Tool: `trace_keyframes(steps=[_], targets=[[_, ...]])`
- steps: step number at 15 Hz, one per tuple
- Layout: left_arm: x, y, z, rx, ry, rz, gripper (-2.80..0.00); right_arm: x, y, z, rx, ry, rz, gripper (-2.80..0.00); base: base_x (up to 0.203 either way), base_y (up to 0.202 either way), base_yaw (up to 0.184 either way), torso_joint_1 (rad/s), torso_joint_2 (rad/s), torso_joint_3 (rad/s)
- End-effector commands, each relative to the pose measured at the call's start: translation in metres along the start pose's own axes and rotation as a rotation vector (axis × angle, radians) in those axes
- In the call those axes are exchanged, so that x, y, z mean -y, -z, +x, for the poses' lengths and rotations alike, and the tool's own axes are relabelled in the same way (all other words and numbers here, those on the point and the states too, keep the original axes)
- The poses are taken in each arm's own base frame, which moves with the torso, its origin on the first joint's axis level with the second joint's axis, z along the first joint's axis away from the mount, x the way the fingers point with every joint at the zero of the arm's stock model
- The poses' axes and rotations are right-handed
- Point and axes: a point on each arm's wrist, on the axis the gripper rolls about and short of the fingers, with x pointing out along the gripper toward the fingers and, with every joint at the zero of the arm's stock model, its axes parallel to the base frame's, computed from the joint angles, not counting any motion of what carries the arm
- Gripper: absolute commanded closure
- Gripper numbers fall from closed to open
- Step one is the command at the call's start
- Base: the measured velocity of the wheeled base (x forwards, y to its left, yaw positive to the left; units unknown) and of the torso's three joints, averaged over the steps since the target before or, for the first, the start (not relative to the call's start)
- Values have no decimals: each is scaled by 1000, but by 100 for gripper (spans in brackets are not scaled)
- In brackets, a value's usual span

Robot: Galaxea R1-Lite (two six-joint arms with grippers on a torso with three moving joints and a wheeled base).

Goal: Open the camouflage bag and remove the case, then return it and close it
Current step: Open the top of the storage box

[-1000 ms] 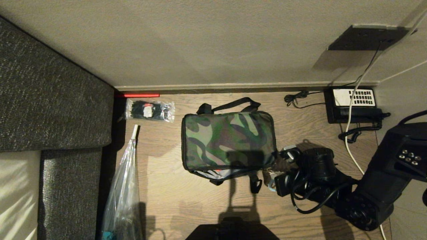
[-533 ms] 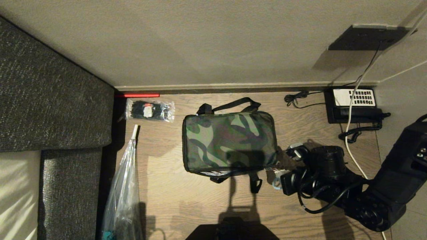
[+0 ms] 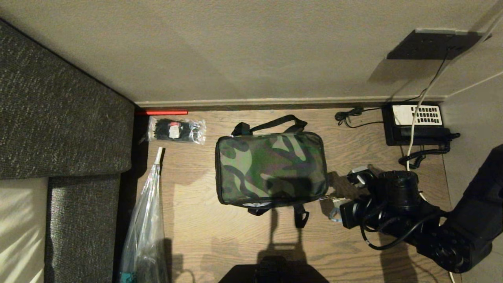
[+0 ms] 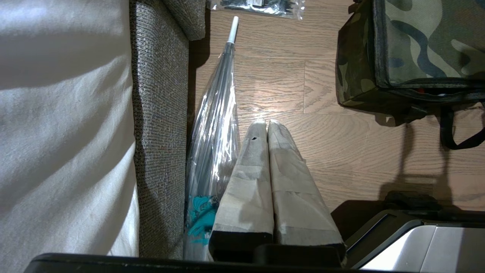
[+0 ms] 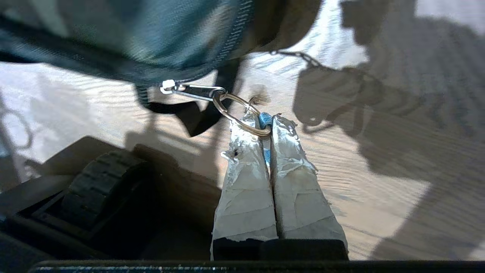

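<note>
The camouflage bag (image 3: 271, 169) sits on the wooden floor (image 3: 220, 239) near the wall. At its near right corner, the right end effector (image 5: 267, 120) is clamped on the metal ring (image 5: 242, 113) of its zip pull. The left end effector (image 4: 267, 125) hangs closed, empty.

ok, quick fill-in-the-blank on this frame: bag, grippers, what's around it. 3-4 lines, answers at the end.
1. The right gripper is shut on the metal ____ of the zipper pull.
2. The camouflage bag sits on the wooden ____.
3. The left gripper hangs beside a clear folded ____.
4. The desk phone has a ____ keypad.

Missing words: ring; floor; umbrella; white
</note>
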Motion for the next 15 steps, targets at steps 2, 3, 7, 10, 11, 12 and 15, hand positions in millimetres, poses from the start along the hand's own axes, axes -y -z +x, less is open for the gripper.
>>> trace_keyframes(steps=[2, 3, 7, 10, 11, 12, 15], targets=[[0, 0, 0, 0, -1, -1, 0, 6, -3, -4, 19, 18, 1, 0, 0, 0, 0, 0, 0, 0], [0, 1, 0, 0, -1, 0, 0, 7, -4, -5, 20, 21, -1, 0, 0, 0, 0, 0, 0, 0], [0, 1, 0, -1, 1, 0, 0, 14, -8, -6, 44, 42, -5, 0, 0, 0, 0, 0, 0, 0], [0, 0, 0, 0, -1, 0, 0, 23, -6, -11, 41, 67, -21, 0, 0, 0, 0, 0, 0, 0], [0, 1, 0, -2, -1, -1, 0, 23, -6, -12, 46, 70, -19, 0, 0, 0, 0, 0, 0, 0], [0, 1, 0, 0, -1, 0, 0, 24, -8, -12, 52, 72, -18, 0, 0, 0, 0, 0, 0, 0], [0, 1, 0, -1, -1, 0, 0, 25, -17, -9, 98, 76, -22, 0, 0, 0, 0, 0, 0, 0]])
